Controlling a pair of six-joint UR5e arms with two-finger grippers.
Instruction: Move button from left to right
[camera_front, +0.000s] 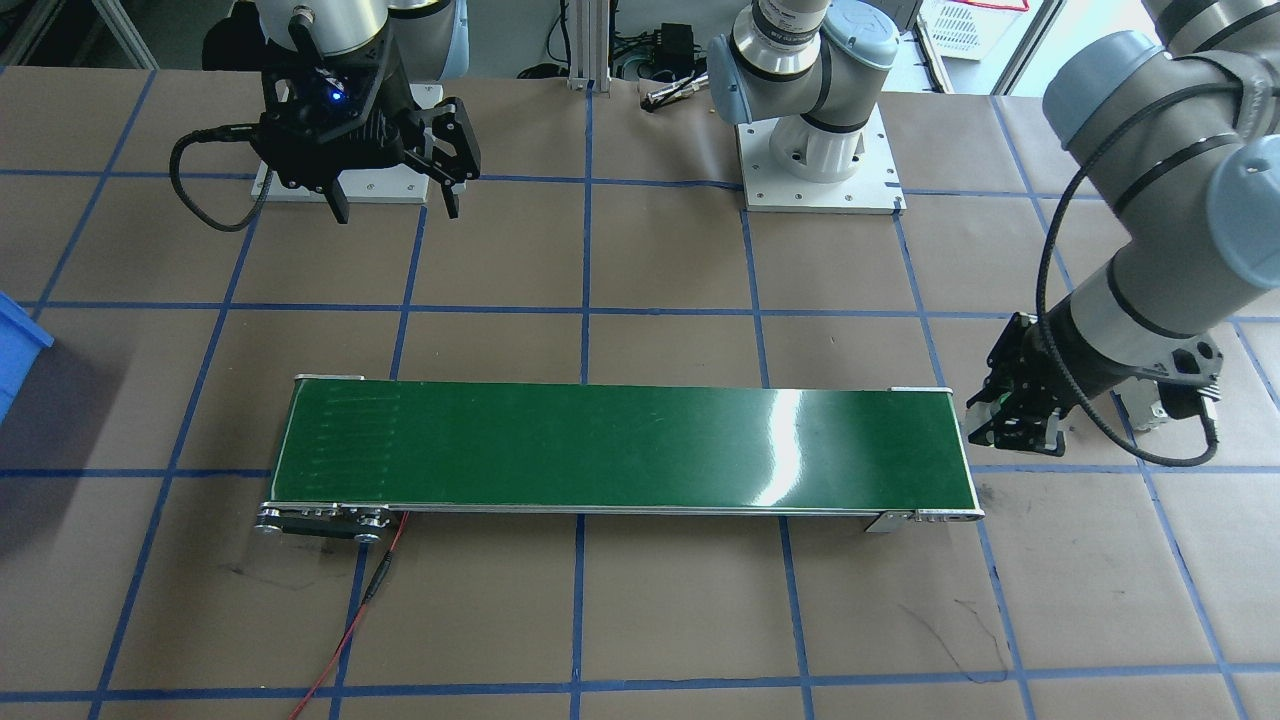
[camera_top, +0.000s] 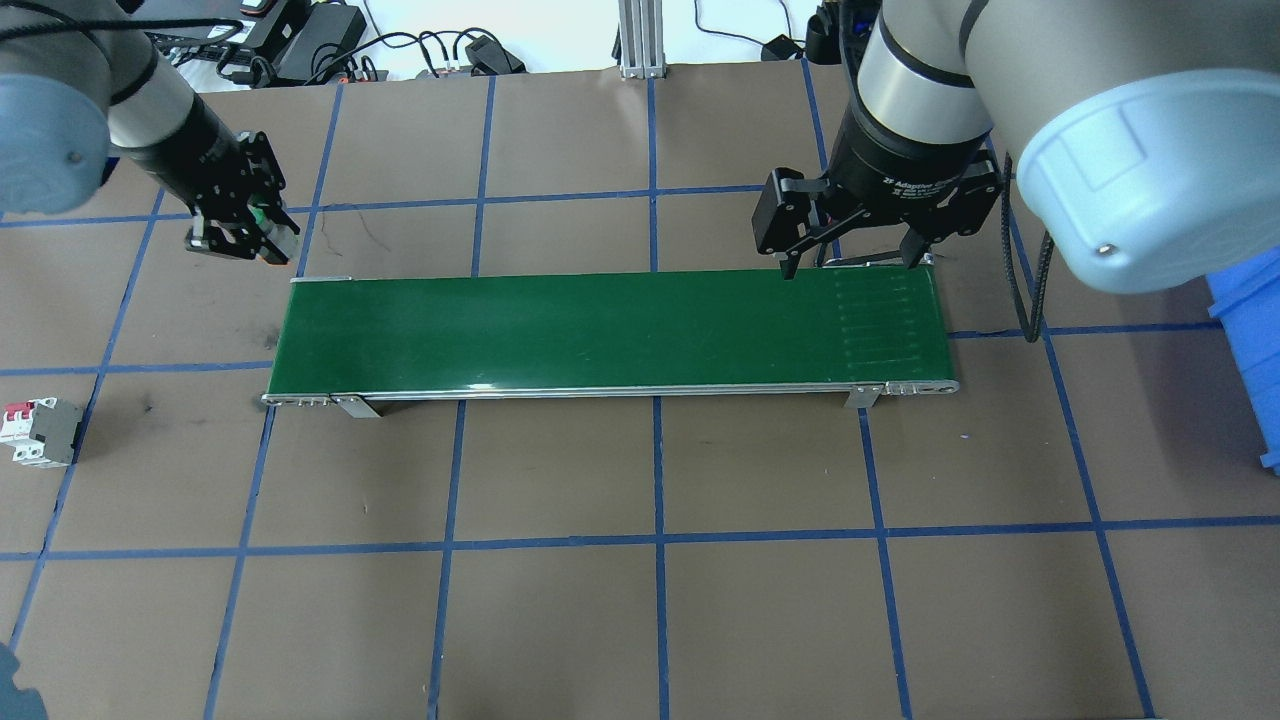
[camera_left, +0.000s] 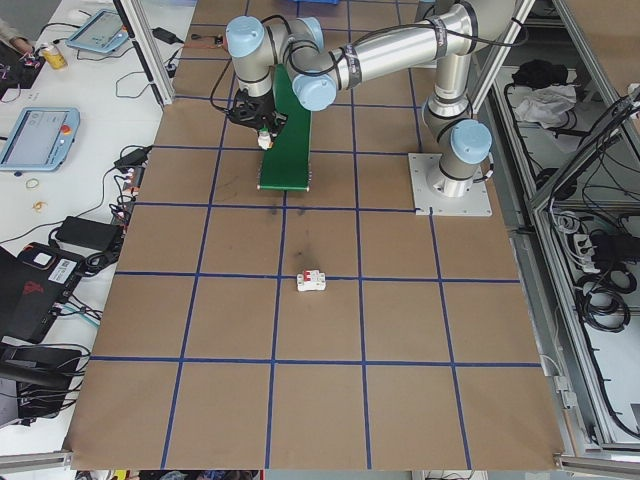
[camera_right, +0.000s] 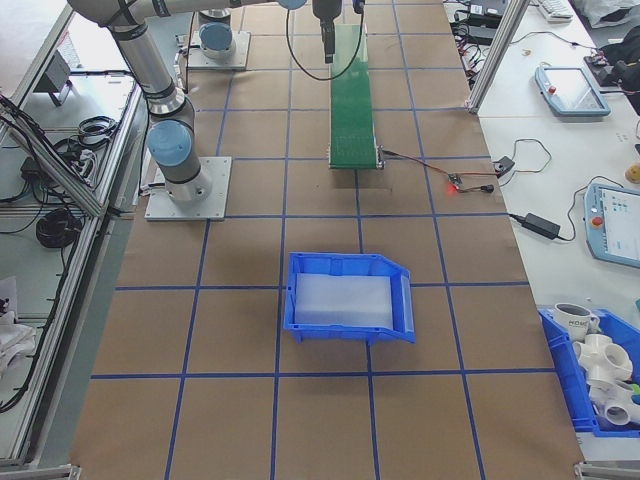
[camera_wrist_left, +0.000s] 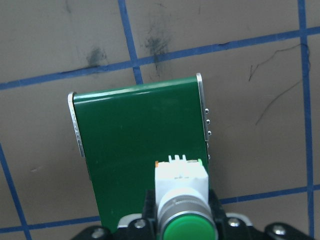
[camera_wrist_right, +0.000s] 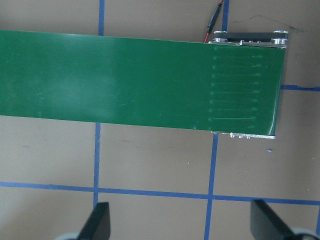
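L gripper is clamped on the button; in the L wrist view the green cap sits nearest the lens, silver collar and white body pointing away, pinched between the two fingers. Button is held in the air just off the conveyor belt's L end, by its far corner as seen from overhead, not touching belt. R gripper hangs w/ fingers spread wide, holding nothing, over the far edge of the belt's R end; R wrist view shows both fingertips well apart above brown table. Belt top is bare along its whole length; brown paper w/ blue tape grid lies around it. Overhead view shows a white circuit breaker w/ red levers near picture's L edge, well apart from belt; front view shows part of it behind L gripper. R side view shows a blue bin beyond belt's R end and a red wire at that end.
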